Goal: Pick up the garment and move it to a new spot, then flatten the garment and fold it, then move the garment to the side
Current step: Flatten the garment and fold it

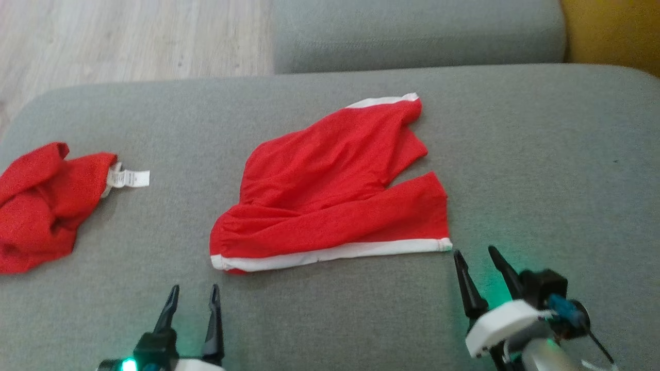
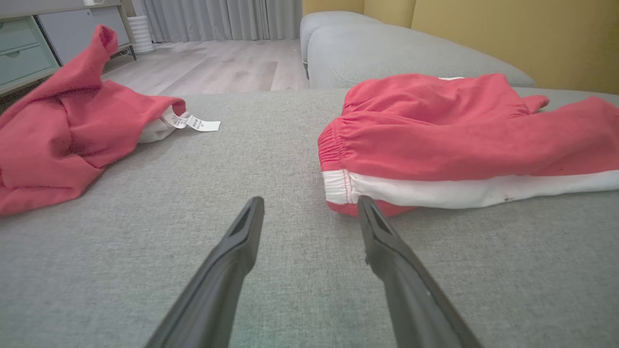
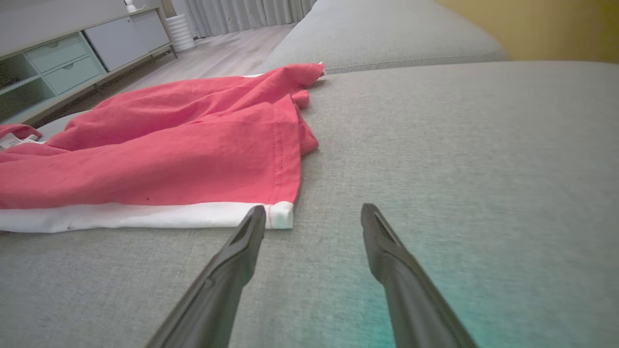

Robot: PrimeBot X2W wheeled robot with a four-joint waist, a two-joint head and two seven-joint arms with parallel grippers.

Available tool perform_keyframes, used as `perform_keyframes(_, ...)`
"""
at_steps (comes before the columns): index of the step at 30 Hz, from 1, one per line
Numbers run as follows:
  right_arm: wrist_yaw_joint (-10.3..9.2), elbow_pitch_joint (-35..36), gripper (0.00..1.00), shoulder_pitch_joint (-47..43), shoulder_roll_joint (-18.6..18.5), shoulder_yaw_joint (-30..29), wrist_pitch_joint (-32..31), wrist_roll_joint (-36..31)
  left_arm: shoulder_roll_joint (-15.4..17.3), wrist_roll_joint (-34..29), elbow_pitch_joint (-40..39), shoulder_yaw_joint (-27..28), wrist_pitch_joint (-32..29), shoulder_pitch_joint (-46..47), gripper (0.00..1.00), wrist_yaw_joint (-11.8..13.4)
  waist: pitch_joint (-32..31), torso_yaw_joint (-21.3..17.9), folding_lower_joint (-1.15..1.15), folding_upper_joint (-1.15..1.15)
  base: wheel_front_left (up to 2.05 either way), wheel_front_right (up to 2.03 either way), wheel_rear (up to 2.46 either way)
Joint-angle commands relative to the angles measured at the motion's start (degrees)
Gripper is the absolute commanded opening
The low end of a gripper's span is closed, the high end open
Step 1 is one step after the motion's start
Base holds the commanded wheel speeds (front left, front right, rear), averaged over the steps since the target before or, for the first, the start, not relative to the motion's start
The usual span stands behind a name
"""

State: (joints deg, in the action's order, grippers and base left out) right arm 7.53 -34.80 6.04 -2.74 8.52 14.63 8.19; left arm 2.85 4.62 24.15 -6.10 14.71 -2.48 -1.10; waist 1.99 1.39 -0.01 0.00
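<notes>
Head view showed the left gripper (image 1: 195,288) at the near edge of the scene, its two dark fingers spread apart and holding nothing, its tips just short of the garment's near left corner. The right gripper (image 1: 474,251) stood to the right, likewise spread and empty, with its fingertips just beside the near right corner of the garment, where the white band ended. In the right wrist view one finger (image 3: 242,246) overlapped that white corner, but whether it touched could not be told.

The garment (image 1: 330,190), red shorts with a white band (image 1: 330,253) along the near edge, lay in the middle of the grey sofa cushion (image 1: 541,154). It was mostly spread out but wrinkled, with the gathered waist at the left and the leg ends at the right. Well apart at the far left a second red cloth (image 1: 36,206) lay crumpled, a white label (image 1: 129,178) sticking out of it toward the right. Beyond the cushion were a wooden floor (image 1: 129,36) on the far left and a yellow sofa backrest on the far right.
</notes>
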Motion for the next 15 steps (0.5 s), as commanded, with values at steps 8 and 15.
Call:
perform_keyframes(8, -0.04, -7.46, 1.00, 9.45, -0.14, 2.84, 0.37, 2.83, 0.04, 2.59, -0.04, -2.23, 0.29, 4.95, 1.00, -0.50, 4.01, 2.92, 0.01, 0.00, 0.00, 0.00, 0.00)
perform_keyframes(15, -0.04, -16.20, 0.22, 10.44, -0.14, 5.71, 0.37, 2.86, 0.03, 3.15, 0.55, -1.94, 0.29, 5.38, 1.00, -0.26, 4.51, 3.17, 0.01, 0.00, 0.00, 0.00, 0.00)
